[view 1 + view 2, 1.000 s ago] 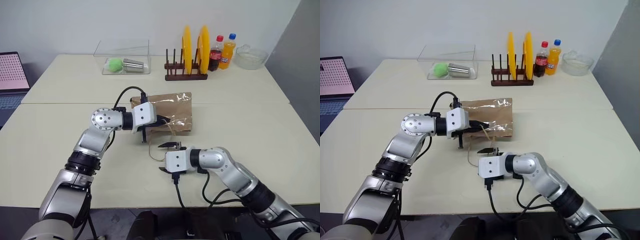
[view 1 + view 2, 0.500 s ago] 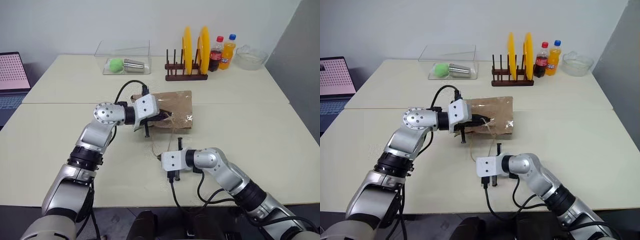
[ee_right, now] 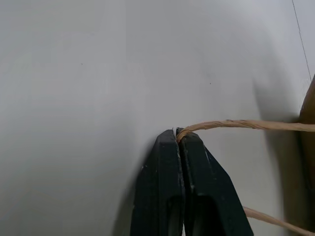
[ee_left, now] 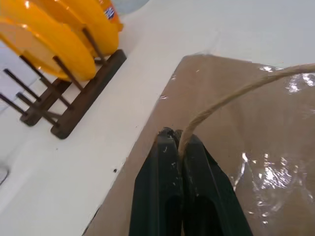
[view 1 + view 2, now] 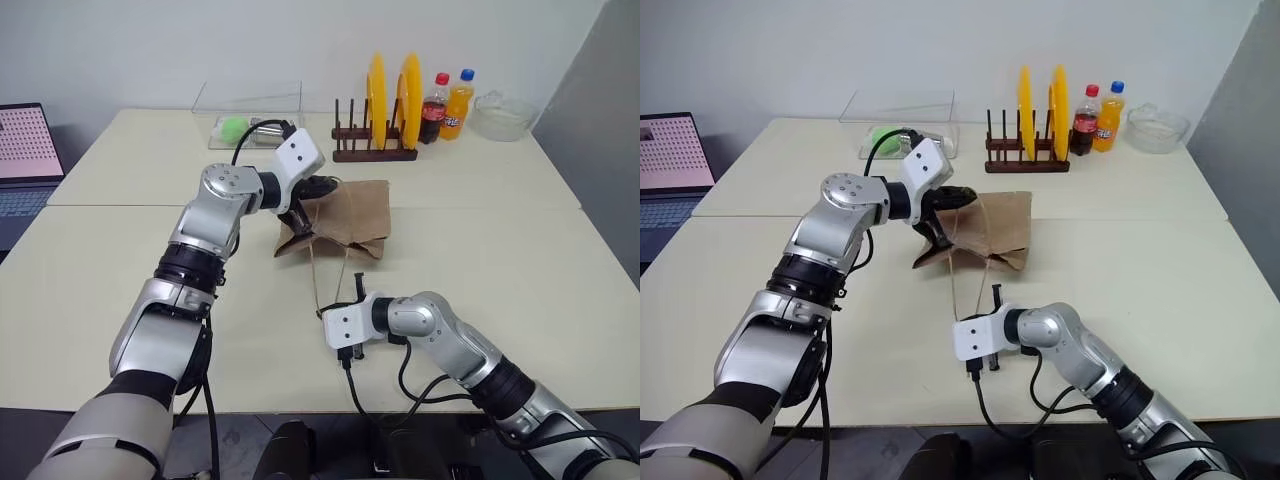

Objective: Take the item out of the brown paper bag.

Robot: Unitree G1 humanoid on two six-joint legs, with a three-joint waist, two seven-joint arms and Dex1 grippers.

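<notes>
the brown paper bag point(image 5: 340, 218) sits near the middle of the cream counter point(image 5: 120, 260), its near-left end lifted off the surface and its mouth pulled open toward the robot. two thin tan cord handles run from it. the left claw point(image 5: 318, 187) is raised over the bag's top left edge and is pinched tight on one cord handle point(image 4: 231, 96); in the left wrist view the two black fingers point(image 4: 162, 182) press together with the cord coming out from between their tips, and the creased brown paper lies just beyond. the right claw point(image 5: 356, 290) is low over the counter in front of the bag, nearer the robot, and it too is clamped tight on the other cord handle point(image 3: 236, 125); in the right wrist view that cord leaves the closed tips and runs off toward the bag's edge. from the head camera this second loop point(image 5: 330, 270) hangs down in long strands between the bag and the right claw.

the item cannot be made out; the bag's inside is too dark and too folded to tell what it holds.

at the far side of the counter stand a wooden plate rack point(image 5: 372, 150) with two yellow plates point(image 5: 375, 100), two drink bottles point(image 5: 446, 105) beside it, a glass bowl point(image 5: 500, 115) further right, and a clear box point(image 5: 245, 110) holding a green ball point(image 5: 234, 127). a laptop point(image 5: 25, 150) rests at the far left.
</notes>
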